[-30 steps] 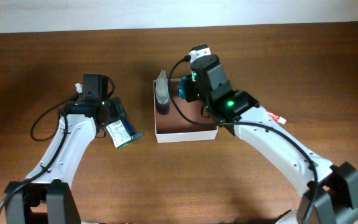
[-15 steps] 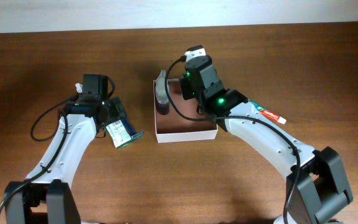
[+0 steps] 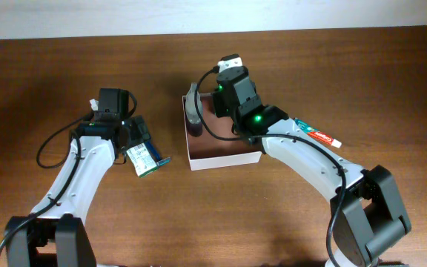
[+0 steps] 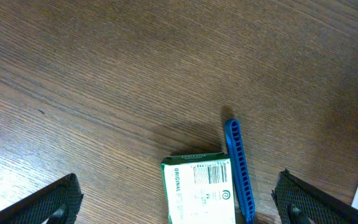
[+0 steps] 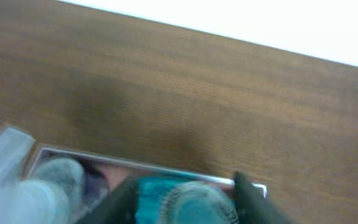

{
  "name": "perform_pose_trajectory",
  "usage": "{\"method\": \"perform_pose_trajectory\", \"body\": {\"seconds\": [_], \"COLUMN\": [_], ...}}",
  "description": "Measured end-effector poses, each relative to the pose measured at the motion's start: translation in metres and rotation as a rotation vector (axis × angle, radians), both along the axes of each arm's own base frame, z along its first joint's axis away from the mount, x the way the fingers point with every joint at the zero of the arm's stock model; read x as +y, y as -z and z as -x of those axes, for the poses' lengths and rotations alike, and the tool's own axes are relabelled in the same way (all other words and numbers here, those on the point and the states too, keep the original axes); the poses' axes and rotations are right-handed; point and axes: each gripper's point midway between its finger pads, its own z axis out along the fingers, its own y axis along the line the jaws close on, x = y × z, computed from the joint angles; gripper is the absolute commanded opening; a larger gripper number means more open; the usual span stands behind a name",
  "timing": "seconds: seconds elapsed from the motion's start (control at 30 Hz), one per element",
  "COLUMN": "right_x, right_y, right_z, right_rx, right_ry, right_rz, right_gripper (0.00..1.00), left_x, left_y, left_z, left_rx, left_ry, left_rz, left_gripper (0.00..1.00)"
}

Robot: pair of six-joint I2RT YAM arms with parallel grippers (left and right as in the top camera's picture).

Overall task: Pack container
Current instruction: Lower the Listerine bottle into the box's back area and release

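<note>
The brown wooden table (image 3: 362, 67) carries the square, shallow, white-walled container with a reddish-brown inside (image 3: 224, 152) at its middle. Packing looks partly done. A greyish clear bottle (image 3: 193, 107) leans on the container's left wall. A teal bottle (image 5: 166, 193) sits at the back, under the right claw (image 5: 186, 205); blur hides whether it pinches the bottle. Outside wait a green-and-white carton (image 4: 197, 190), a red-and-white tube (image 3: 321, 136) and a blue ribbed strip (image 4: 238, 168). The left claw (image 4: 179, 208), spread wide and empty, hovers over the carton, to the container's left.
</note>
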Motion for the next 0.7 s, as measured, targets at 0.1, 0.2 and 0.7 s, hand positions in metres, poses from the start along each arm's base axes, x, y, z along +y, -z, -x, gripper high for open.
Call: {"method": "perform_pose_trajectory", "body": {"seconds": [0.1,0.2,0.7], "right_x": [0.002,0.002,-0.037], "right_y": [-0.007,-0.008,-0.126], "right_z": [-0.003,-0.004,0.05], "right_rx": [-0.019,-0.021,-0.063], "right_ry": [-0.001,-0.004,0.022], "right_rz": [-0.009,-0.006,-0.015], "right_gripper": [0.73,0.77,0.8], "left_x": [0.0,0.0,0.0], "left_y": [0.0,0.0,0.0], "left_z": [0.0,0.0,0.0], "left_rx": [0.0,0.0,0.0], "left_ry": [0.0,0.0,0.0], "left_rz": [0.0,0.0,0.0], "left_gripper": [0.99,0.99,0.99]}}
